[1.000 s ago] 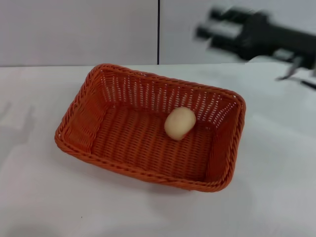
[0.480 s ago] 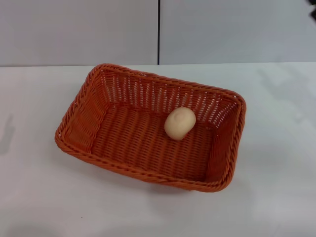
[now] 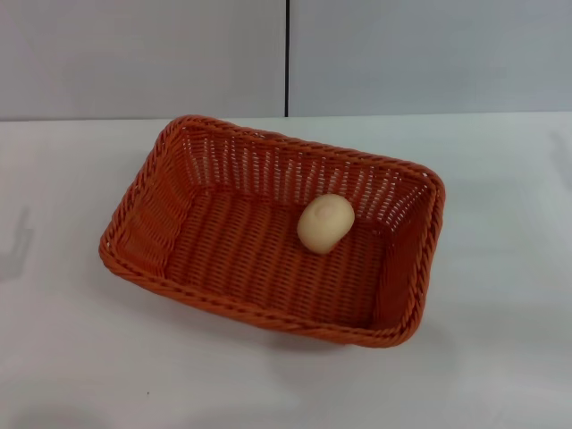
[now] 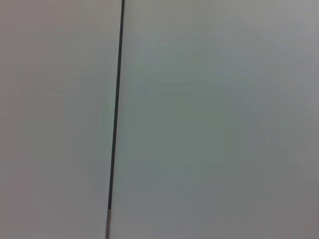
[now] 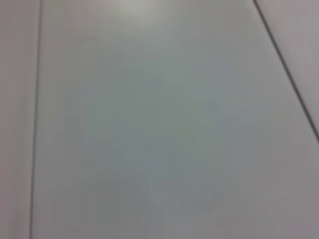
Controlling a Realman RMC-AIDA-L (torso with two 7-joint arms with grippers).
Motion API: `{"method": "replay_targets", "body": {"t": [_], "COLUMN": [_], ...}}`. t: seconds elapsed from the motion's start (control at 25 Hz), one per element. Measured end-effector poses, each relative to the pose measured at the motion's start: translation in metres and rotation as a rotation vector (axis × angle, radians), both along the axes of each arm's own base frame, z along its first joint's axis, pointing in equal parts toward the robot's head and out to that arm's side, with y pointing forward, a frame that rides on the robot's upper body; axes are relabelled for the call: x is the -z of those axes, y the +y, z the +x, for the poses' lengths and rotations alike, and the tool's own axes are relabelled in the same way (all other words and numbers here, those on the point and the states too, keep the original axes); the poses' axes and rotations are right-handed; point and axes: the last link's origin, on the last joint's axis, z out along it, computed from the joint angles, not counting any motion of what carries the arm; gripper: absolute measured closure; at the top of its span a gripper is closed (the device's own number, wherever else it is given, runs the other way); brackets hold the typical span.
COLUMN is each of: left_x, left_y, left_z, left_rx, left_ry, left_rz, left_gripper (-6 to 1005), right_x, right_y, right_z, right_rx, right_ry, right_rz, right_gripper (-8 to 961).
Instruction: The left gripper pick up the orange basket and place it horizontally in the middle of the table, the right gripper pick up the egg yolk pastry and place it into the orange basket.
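The orange basket lies across the middle of the white table in the head view, its long side running left to right and slightly skewed. Inside it, toward the right of the far wall, rests the egg yolk pastry, a small cream-beige bun lying on the woven floor. Neither the left gripper nor the right gripper shows in any view. Both wrist views show only a plain grey wall with a thin dark seam.
A grey wall with a vertical dark seam stands behind the table. Bare white tabletop surrounds the basket on all sides. A faint shadow falls at the table's left edge.
The right arm, blurred at the upper right one second ago, has left the head view. Basket and pastry have not moved.
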Motion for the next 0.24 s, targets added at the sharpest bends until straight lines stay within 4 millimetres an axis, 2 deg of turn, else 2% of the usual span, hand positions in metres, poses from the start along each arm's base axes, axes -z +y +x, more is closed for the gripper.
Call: {"method": "replay_targets", "body": {"t": [0.24], "left_x": [-0.0029], "left_y": [0.0017], "left_z": [-0.0032], "left_rx": [-0.028], "left_ry": [-0.005], "left_rz": [0.029], "left_gripper": [395], "right_x": [-0.0001], "right_y": [-0.0067], "right_z": [0.0033], "right_rx": [0.001], "right_ry": [0.006], "right_rz": [0.004], "right_gripper": [355]}}
